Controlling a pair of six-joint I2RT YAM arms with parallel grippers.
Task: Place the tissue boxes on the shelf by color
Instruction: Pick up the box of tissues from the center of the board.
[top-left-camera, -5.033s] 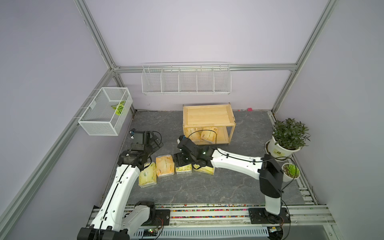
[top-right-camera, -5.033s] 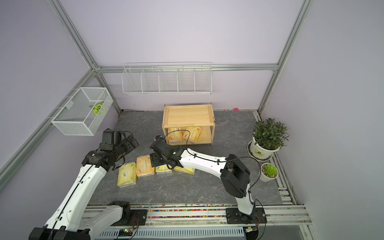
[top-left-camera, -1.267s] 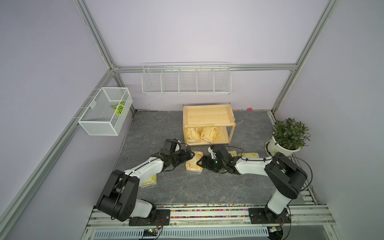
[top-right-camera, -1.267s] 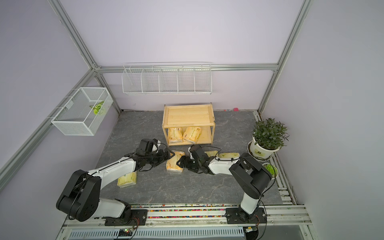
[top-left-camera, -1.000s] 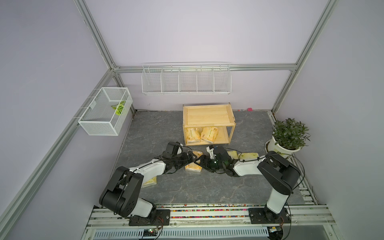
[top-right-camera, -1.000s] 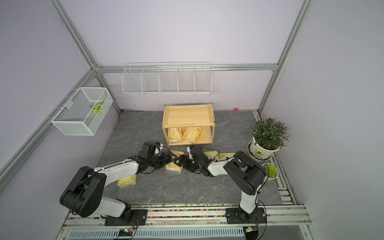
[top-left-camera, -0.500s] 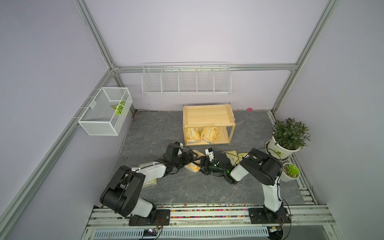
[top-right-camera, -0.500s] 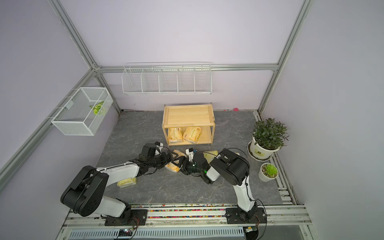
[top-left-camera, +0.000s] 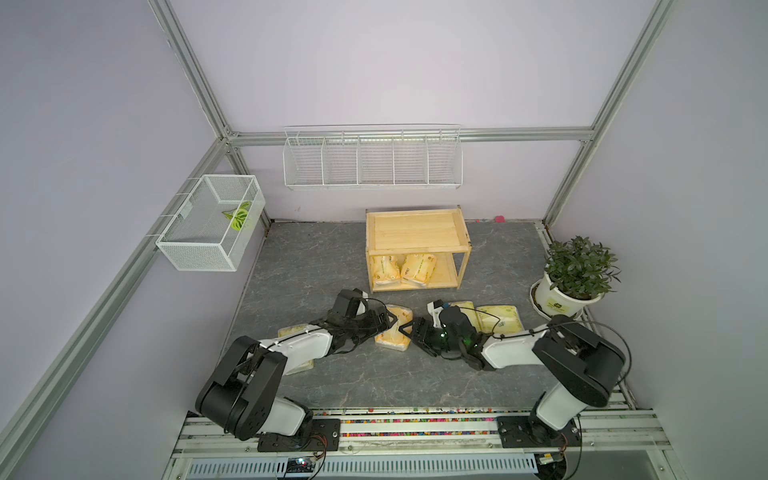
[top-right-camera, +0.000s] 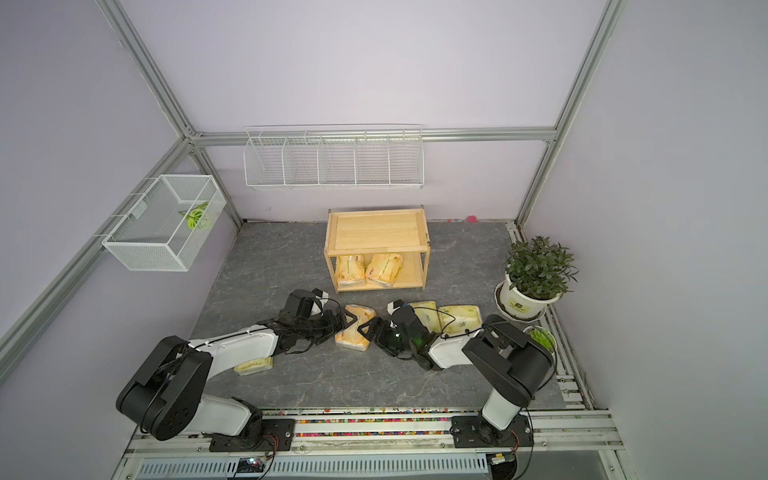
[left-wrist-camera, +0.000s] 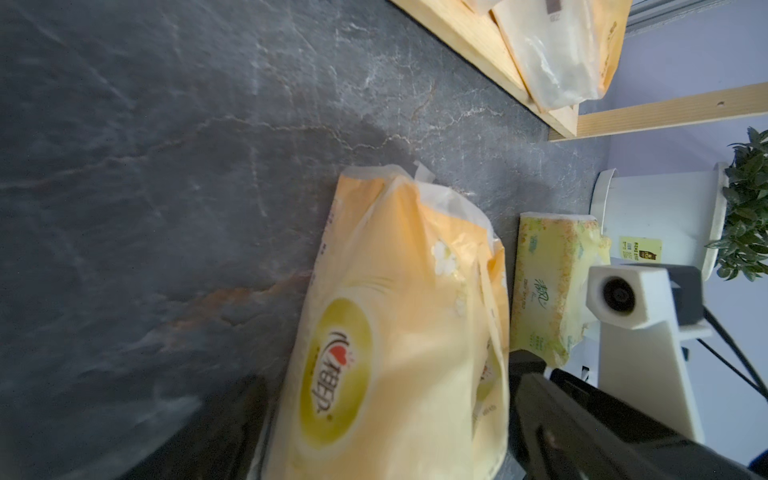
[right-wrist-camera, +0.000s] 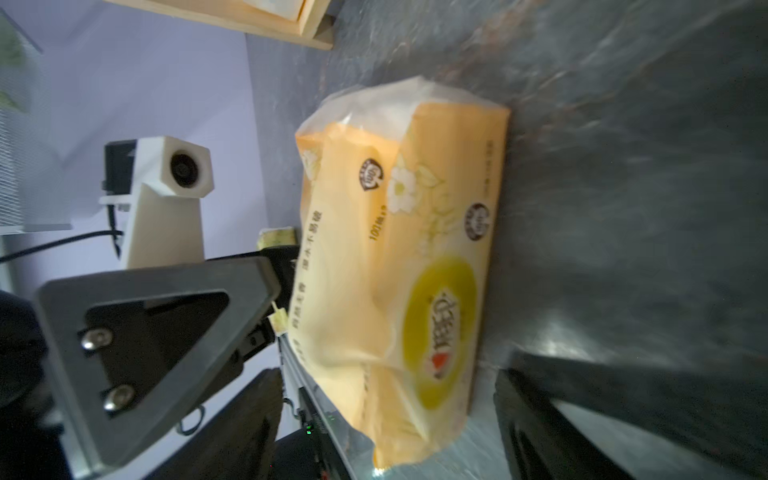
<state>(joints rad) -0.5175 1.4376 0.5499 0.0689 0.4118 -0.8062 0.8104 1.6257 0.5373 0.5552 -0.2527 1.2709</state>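
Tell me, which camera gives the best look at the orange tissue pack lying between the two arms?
The right wrist view: the orange tissue pack shows whole and large, print included. The left wrist view crops one end of it; both top views show it small.

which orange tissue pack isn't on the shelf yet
The orange pack lying on the floor between the left gripper and right gripper. The other two orange packs already sit side by side on the lower tier of the shelf.
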